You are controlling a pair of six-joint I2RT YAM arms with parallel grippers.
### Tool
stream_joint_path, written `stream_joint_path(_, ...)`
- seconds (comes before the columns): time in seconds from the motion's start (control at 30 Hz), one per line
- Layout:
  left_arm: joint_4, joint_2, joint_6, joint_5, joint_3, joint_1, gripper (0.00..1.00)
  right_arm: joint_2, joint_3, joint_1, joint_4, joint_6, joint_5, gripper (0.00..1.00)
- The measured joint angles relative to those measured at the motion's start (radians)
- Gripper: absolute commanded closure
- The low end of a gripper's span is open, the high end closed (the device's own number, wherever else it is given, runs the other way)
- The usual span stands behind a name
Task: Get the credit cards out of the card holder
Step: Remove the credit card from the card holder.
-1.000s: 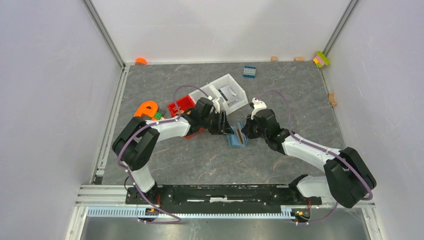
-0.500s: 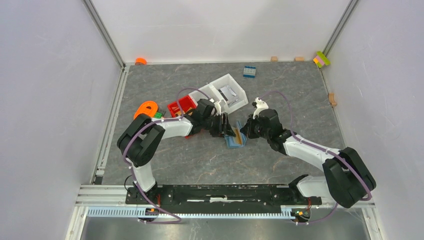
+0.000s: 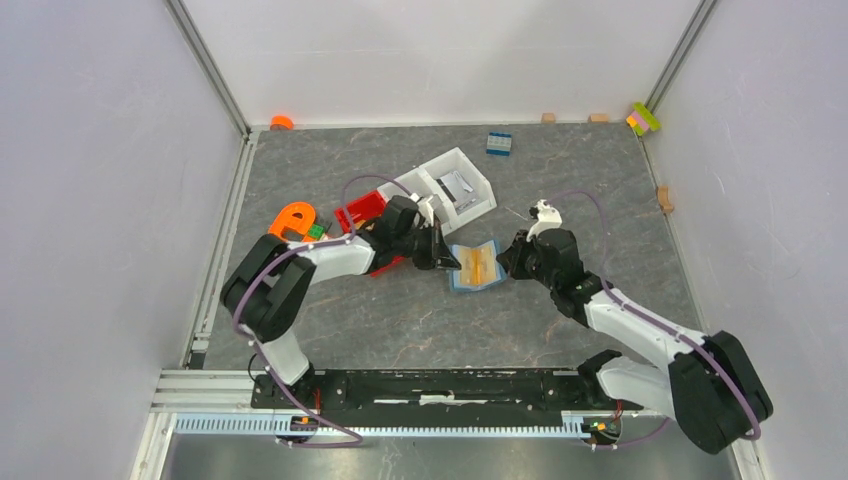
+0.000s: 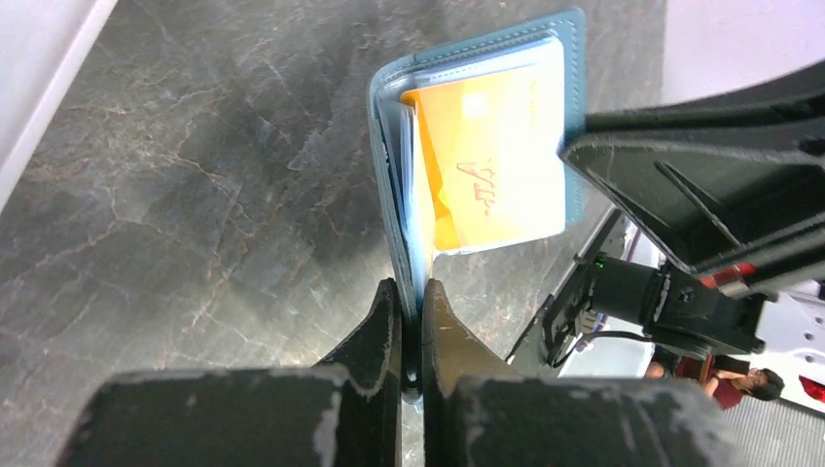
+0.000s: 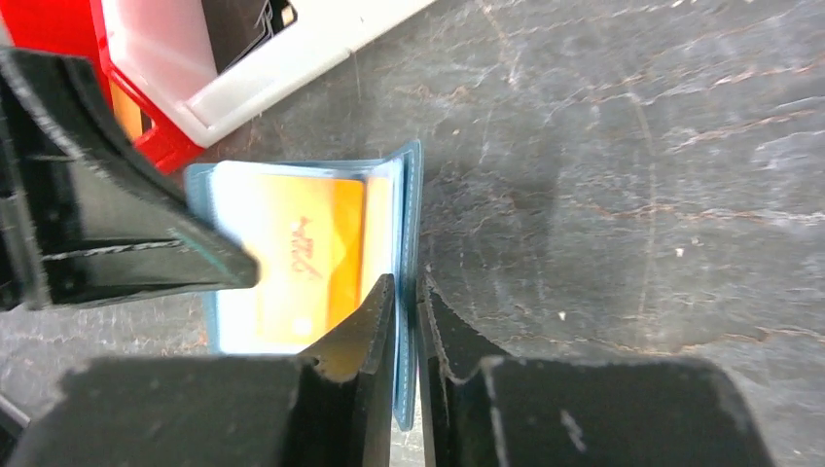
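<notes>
The teal card holder is spread open in the middle of the table, pale blue inside. An orange-tan credit card sits in its pocket. It also shows in the left wrist view and the right wrist view. My left gripper is shut on the holder's left flap. My right gripper is shut on the right flap. The two grippers hold the holder open between them. Whether more cards lie under the top one is hidden.
A white bin with a black wallet stands just behind the holder. A red bin and an orange piece lie under the left arm. A blue studded brick lies at the back. Small blocks sit at the far right.
The right gripper has pulled its flap to the right and the holder has gone from nearly folded to spread open, showing the orange card. The left gripper has hardly moved.
</notes>
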Motion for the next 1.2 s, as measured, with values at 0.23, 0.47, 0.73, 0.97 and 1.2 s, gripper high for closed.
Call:
stream_joint_path(0.23,0.000,-0.139,0.003,-0.030,-0.037,0.003,0.96,-0.110,-0.019,-0.006,0.003,-0.038,0.054,0.68)
stream_joint_path(0.47,-0.001,-0.194,0.009,-0.086,-0.060,0.003,0.95,-0.235,-0.069,-0.006,0.061,-0.099,0.013,0.56)
stream_joint_path(0.73,-0.008,-0.203,0.010,-0.135,-0.080,0.004,0.95,-0.293,-0.097,-0.003,0.117,-0.134,-0.037,0.58)
stream_joint_path(0.97,0.000,-0.256,0.010,-0.161,-0.106,0.004,0.96,-0.228,-0.101,0.046,0.232,-0.152,-0.203,0.62)
stream_joint_path(1.2,0.068,-0.307,0.010,-0.150,-0.153,0.004,0.96,-0.120,-0.095,0.069,0.246,-0.149,-0.282,0.69)
